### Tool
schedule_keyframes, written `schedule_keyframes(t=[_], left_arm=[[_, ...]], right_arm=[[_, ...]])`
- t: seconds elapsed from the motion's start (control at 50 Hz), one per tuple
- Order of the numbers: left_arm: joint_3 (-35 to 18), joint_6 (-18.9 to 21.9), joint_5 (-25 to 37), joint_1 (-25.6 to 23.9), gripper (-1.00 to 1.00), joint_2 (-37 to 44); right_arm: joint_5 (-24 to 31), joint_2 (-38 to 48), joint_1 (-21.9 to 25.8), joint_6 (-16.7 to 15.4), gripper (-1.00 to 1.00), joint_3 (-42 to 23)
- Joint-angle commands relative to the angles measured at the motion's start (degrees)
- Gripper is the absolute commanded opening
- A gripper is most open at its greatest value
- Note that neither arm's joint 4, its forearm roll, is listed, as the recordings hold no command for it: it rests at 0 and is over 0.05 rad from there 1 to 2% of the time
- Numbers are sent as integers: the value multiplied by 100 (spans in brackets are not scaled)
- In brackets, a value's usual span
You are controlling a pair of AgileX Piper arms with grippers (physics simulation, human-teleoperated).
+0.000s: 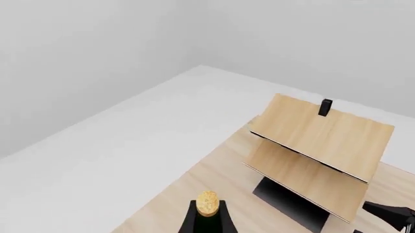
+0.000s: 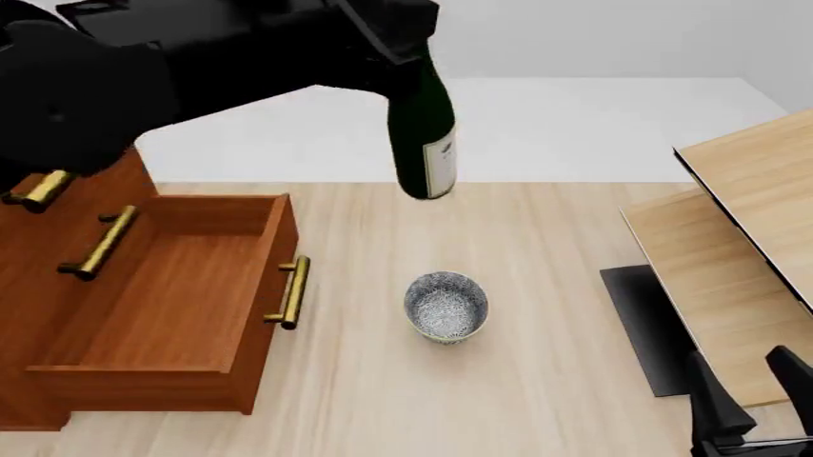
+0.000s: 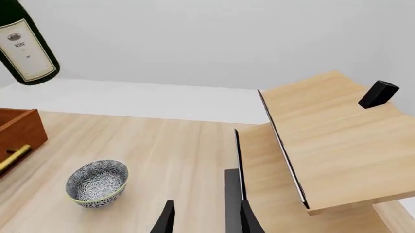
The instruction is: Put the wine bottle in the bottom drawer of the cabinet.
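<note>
In the front view's lower right corner the right gripper shows as two dark fingers standing apart with nothing between them; the right wrist view confirms the jaws are parted and bare, their tips low at the bottom of that frame above the table. This arm sits low, close to the tabletop, beside a dark flat mat under the pale slanted wooden furniture on the frame's right.

Towards the middle of the front view a grey speckled bowl rests upright on the table, well apart from both grippers. Left of it the cabinet has its bottom drawer pulled out, the brass handle facing the bowl, the drawer's inside bare wood.

Further up, the left arm fills the upper left of the front view as a large dark mass, reaching to the top centre. The left gripper is clamped around the neck of the wine bottle, which hangs in the air, label low and base tilted slightly right, above the table beyond the bowl and to the right of the drawer. In the left wrist view the cork shows at the bottom edge between the dark fingers.
</note>
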Motion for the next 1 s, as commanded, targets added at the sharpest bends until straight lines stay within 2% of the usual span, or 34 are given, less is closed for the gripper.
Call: schedule_keyframes(t=[0.02,0.2,0.22,0.28,0.42,0.6,0.68,0.78,1.0], left_arm=[[-390,79,578,525,-100,-301],[-575,176,977,976,-100,-504],[-591,102,1068,1154,-100,-483],[-559,-31,1083,1275,-100,-580],[-498,-54,1396,1620,-100,-889],[-278,-116,1678,2001,-100,-1349],[138,-85,1687,2117,-100,-1614],[412,-158,1754,2301,-100,-1896],[466,-228,2170,2646,-100,-2198]], right_arm=[[-29,38,4,9,100,0],[-31,47,33,8,100,0],[-41,64,45,12,100,0],[-48,64,47,12,100,0],[-32,44,78,20,100,0],[-15,23,78,45,100,0],[-20,36,78,46,100,0],[-35,49,87,51,100,0],[-23,42,23,61,100,0]])
